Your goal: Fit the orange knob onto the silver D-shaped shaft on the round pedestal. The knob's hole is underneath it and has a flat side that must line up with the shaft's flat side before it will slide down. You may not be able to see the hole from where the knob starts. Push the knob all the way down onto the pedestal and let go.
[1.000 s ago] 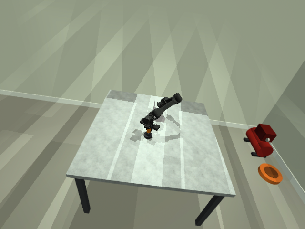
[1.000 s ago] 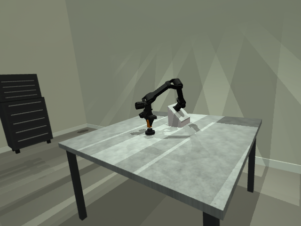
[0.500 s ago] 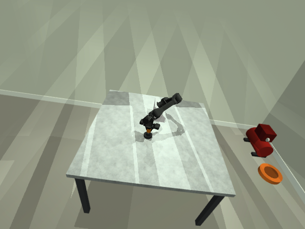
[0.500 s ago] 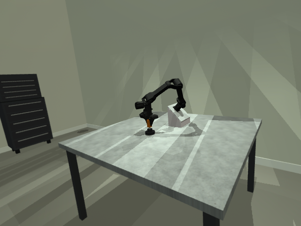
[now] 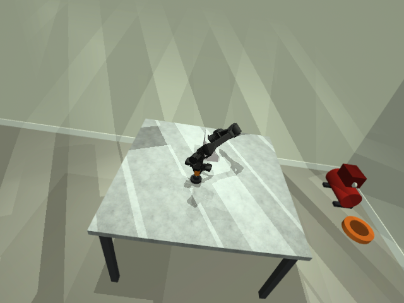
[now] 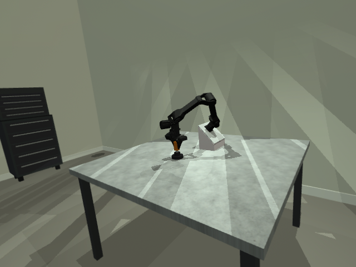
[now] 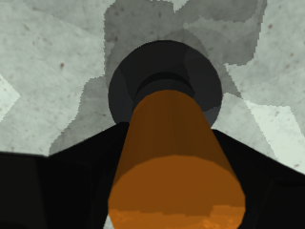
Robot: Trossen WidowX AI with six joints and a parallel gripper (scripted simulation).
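Observation:
The orange knob (image 5: 196, 173) (image 6: 175, 146) (image 7: 176, 186) is a tall upright cylinder between the fingers of my gripper (image 5: 197, 170) (image 6: 176, 147) (image 7: 168, 134), which is shut on it. The black round pedestal (image 5: 196, 180) (image 6: 177, 157) (image 7: 152, 57) stands on the table directly under the knob. In the exterior view a small pale bit of the silver shaft (image 6: 177, 151) shows between the knob's lower end and the pedestal, so the knob is not resting on the pedestal. The knob's hole and the flat sides are hidden.
The pale table (image 5: 156, 208) (image 6: 201, 186) carries the pedestal and a white sloped block (image 6: 206, 141) beside the arm's base, behind the pedestal. A black drawer cabinet (image 6: 31, 143), a red machine (image 5: 342, 189) and an orange ring (image 5: 346, 228) stand off the table.

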